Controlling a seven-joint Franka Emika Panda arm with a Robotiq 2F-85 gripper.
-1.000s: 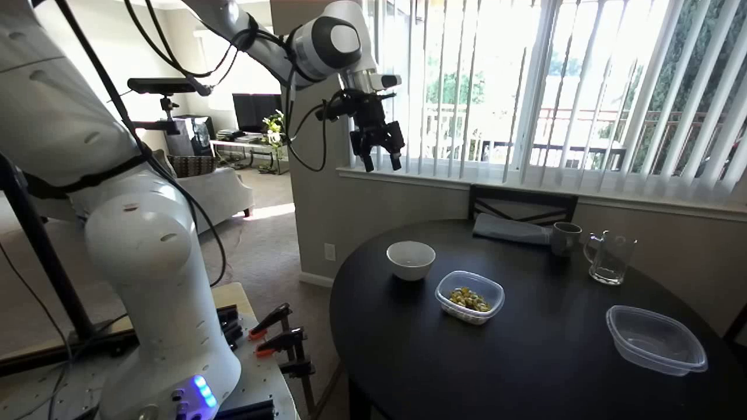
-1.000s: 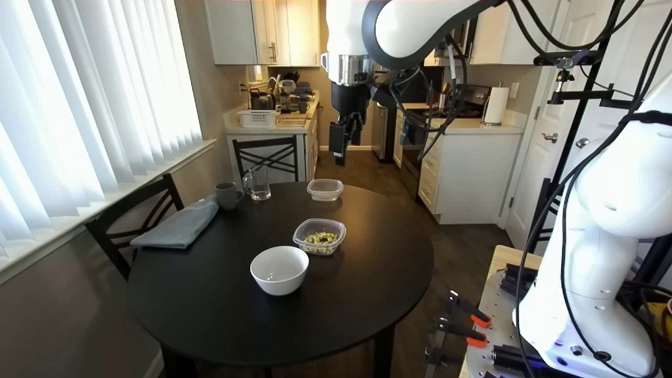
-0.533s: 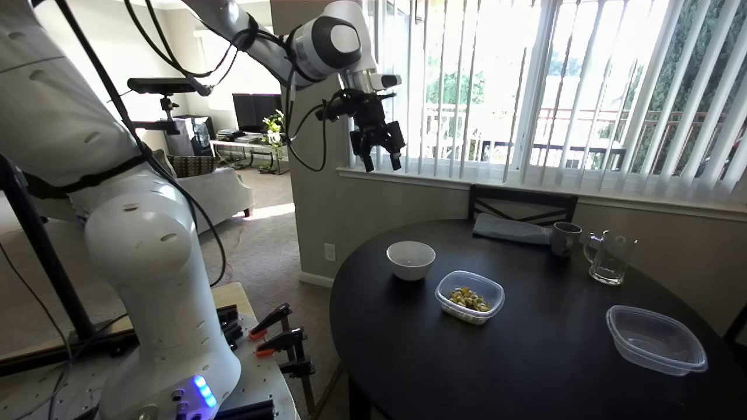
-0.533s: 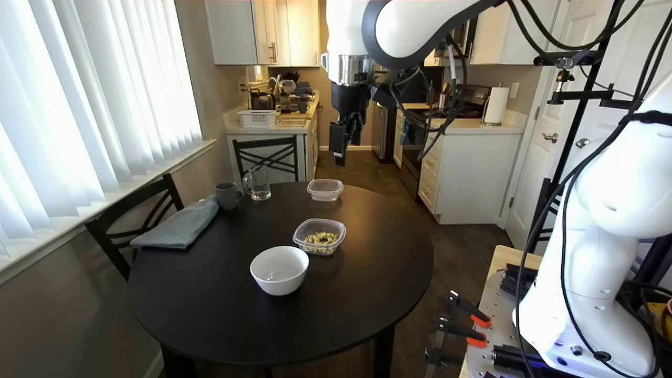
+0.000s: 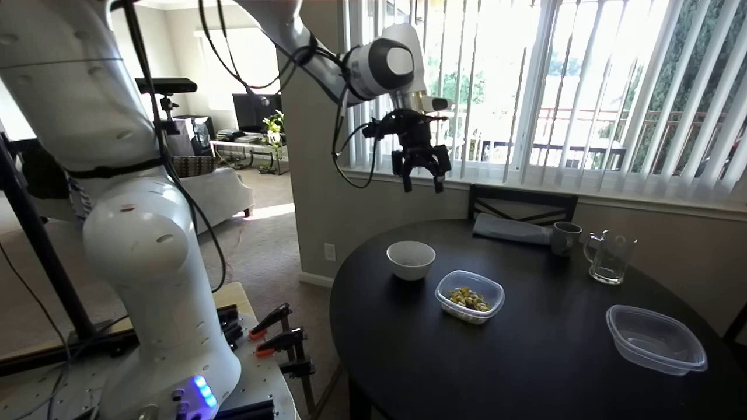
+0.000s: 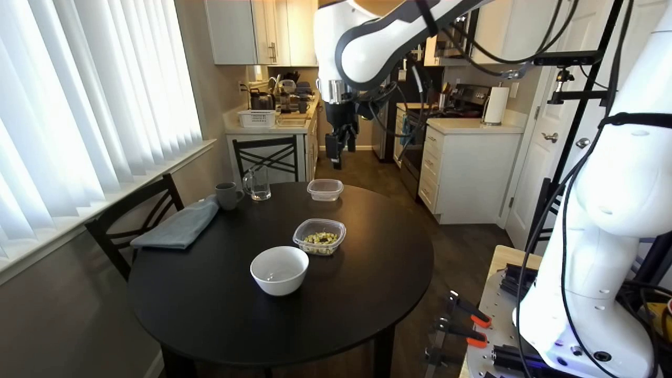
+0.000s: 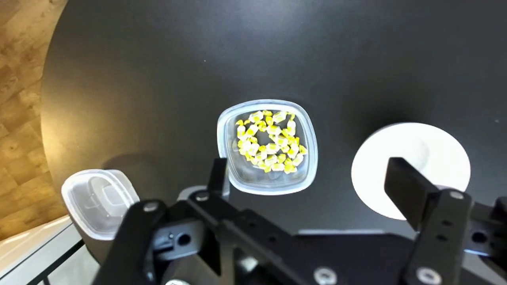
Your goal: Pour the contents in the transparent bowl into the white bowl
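Aloft, the hand [image 5: 423, 185] hangs empty, spread wide; an off-centre pinch could tip the transparent bowl [image 7: 273, 189], spilling its contents [image 7: 273, 149].

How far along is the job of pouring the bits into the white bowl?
Done: nothing that I can see; the bits lie in the clear bowl and none show in the white bowl. In hand: nothing; the end effector hangs open above the table. Left: grasping, lifting and tipping the clear bowl, which stands upright on the table.
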